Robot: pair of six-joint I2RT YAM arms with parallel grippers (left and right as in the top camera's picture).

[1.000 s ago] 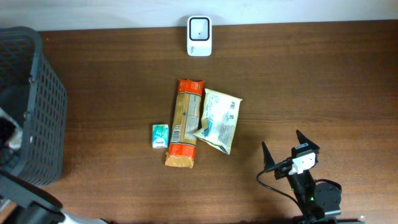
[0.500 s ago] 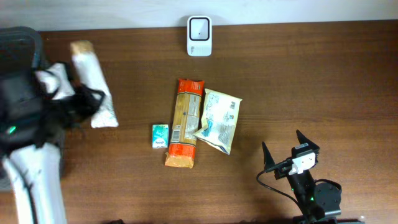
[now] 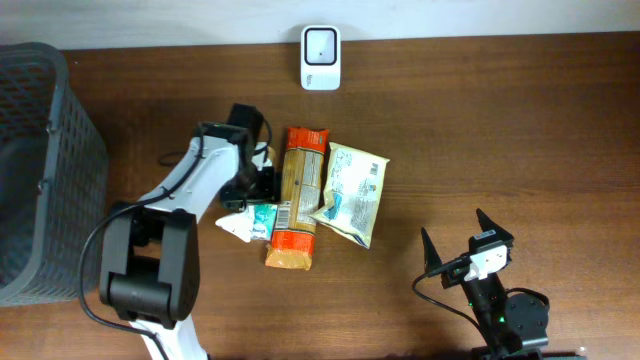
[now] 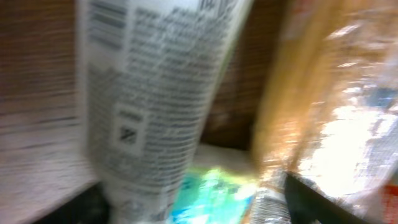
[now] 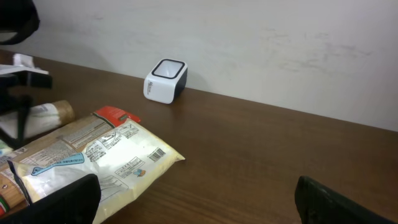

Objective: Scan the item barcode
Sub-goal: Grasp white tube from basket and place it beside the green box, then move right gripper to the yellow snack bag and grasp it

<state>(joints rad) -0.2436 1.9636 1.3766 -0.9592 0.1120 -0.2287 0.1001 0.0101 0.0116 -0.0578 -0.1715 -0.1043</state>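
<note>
Left pincer (image 3: 252, 185) hangs low over the middle of the bench (image 3: 500, 120). In its wrist view the dark fingers (image 4: 323, 199) sit wide apart at the lower corners, so the jaws are spread and nothing is clamped. The white pack (image 4: 155, 93) runs up between them, and that view is badly blurred. The right pincer (image 3: 460, 240) is also wide open and holds nothing. It is near the front right edge, well apart from the goods.

The bench is dark, grained wood. A grey plastic mesh basket (image 3: 60, 150) stands at its left end. At centre lies a long clear packet (image 3: 297, 200) with orange-red ends and crinkled film. A pale, flat printed pouch (image 3: 350, 195) overlaps its right side. The white pack is a long, glossy tube of wrapper covered in small print, with a barcode near one end. It lies just left of the clear packet, directly beneath the left pincer. The scanner (image 3: 320, 57), a small rounded white block with a dark window, stands at the back edge. A small green carton (image 3: 262, 220) touches the pack's near end.
</note>
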